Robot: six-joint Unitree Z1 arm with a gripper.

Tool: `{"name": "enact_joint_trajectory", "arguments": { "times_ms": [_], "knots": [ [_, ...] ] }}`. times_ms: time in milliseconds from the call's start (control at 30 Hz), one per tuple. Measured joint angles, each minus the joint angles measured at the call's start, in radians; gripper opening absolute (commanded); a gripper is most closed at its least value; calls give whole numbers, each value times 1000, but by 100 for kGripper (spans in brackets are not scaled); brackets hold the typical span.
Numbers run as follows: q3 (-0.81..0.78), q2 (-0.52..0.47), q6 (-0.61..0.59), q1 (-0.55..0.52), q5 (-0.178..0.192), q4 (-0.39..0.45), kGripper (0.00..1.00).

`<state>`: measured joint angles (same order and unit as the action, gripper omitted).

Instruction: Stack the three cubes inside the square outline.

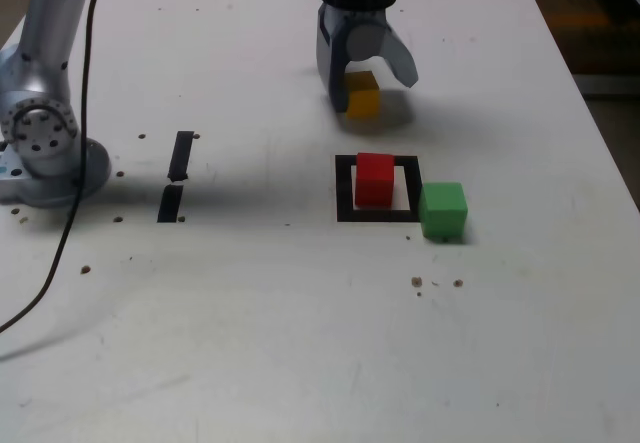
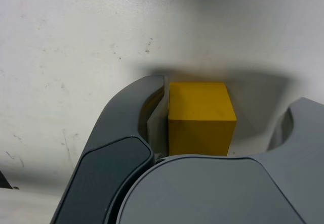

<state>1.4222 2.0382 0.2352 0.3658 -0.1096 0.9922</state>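
Observation:
The yellow cube [image 1: 362, 94] sits on the white table at the back, between the fingers of my gripper [image 1: 368, 91], which is lowered over it. In the wrist view the yellow cube [image 2: 201, 114] rests against one finger [image 2: 131, 118], while the other finger [image 2: 304, 118] stands clear of it, so the gripper [image 2: 225, 100] is open. The red cube [image 1: 375, 178] stands inside the square outline [image 1: 345, 191]. The green cube [image 1: 443, 210] sits just outside the outline's near corner, on the exterior view's right.
Two short black tape strips [image 1: 182, 155] [image 1: 170, 203] lie toward the exterior view's left. The arm's base [image 1: 45, 138] and a black cable [image 1: 68, 213] occupy the far left. Small specks [image 1: 417, 282] dot the table in front of the outline.

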Motion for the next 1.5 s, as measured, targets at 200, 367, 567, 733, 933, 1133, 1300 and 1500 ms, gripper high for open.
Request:
{"name": "enact_joint_trajectory", "arguments": {
  "times_ms": [200,367,567,733,933,1133,1300,1500],
  "knots": [
    [0,-1,1,0,3,-59,31],
    [6,-7,6,0,16,-80,23],
    [17,-17,7,0,20,-75,17],
    [17,-37,7,0,20,-68,14],
    [17,-80,-3,-12,22,-35,14],
    [63,-157,-48,-67,28,76,14],
    [102,-199,-113,-153,30,161,15],
    [108,-216,-193,-270,24,185,15]
  ]
}}
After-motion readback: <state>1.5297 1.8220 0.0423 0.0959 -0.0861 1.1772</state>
